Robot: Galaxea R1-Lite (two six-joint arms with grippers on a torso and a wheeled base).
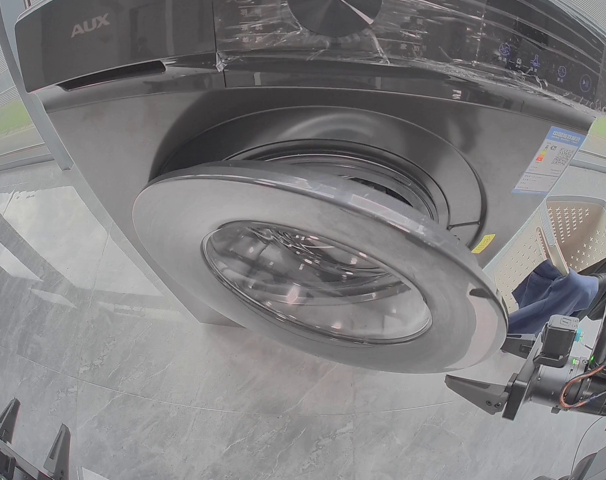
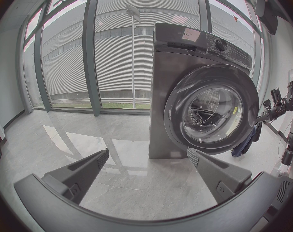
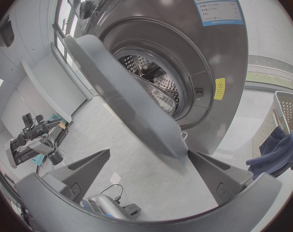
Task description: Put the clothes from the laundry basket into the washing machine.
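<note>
The dark grey washing machine (image 1: 116,135) stands in front of me with its round door (image 1: 316,275) swung partly open. My right gripper (image 1: 495,368) is open at the door's lower right edge. In the right wrist view the door's rim (image 3: 127,94) lies between the spread fingers of the right gripper (image 3: 146,155), and I cannot tell whether they touch it. Behind the door is the steel drum (image 3: 153,78). A blue garment (image 1: 550,295) hangs over the rim of the beige laundry basket (image 1: 583,235) to the right of the machine. My left gripper (image 1: 33,431) is open and low at the left, holding nothing.
Grey tiled floor (image 1: 183,381) spreads out left of and in front of the machine. Tall windows (image 2: 114,55) stand behind it. A small device with a cable (image 3: 111,203) lies on the floor below the right gripper.
</note>
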